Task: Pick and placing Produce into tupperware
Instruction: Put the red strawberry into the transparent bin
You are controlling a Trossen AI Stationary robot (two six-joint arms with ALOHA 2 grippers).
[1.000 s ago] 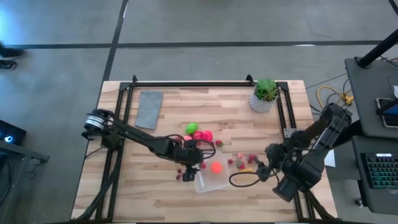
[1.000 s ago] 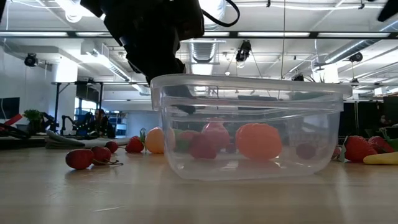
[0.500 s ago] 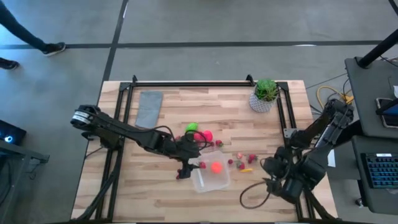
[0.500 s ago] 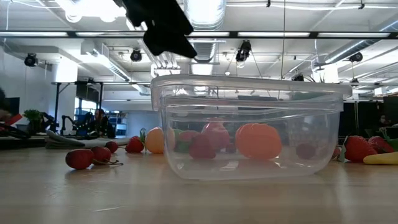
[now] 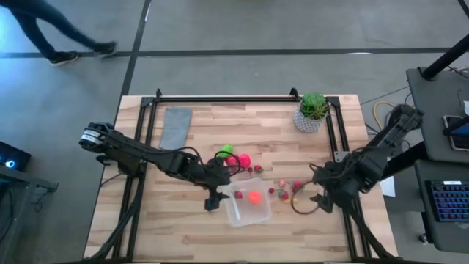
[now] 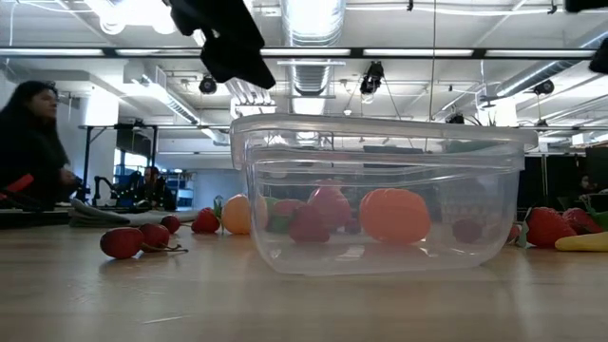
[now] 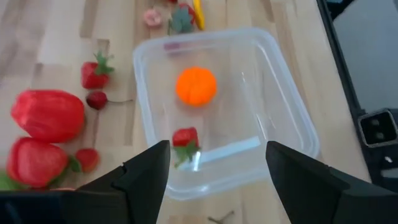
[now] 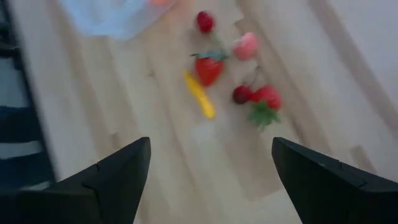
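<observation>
The clear tupperware [image 5: 248, 207] stands near the table's front middle. In it lie an orange ball [image 7: 196, 86] and a small strawberry [image 7: 185, 138]. My left gripper [image 5: 212, 199] hangs open above its left rim with nothing between the fingers [image 7: 214, 180]; the low view shows it high up [image 6: 223, 38]. A green piece [image 5: 226, 150], a pink one [image 5: 243, 158] and red ones [image 7: 48, 115] lie beyond the tupperware. Berries [image 8: 208, 68] and a yellow piece [image 8: 200, 94] lie to its right. My right gripper [image 5: 316, 196] is open above them, tipped down [image 8: 221, 180].
A potted plant [image 5: 314, 110] stands at the far right and a grey cloth [image 5: 176, 128] lies at the far left. Small red berries [image 6: 123, 242] lie left of the tupperware. A black frame [image 5: 227, 97] edges the table. A person walks beyond the far left.
My left gripper has risen from over the tupperware and drawn back a little toward the table's left, staying open. My right arm has swung and rolled its wrist; its gripper now tips more steeply down over the berries right of the tupperware. The produce has kept still.
</observation>
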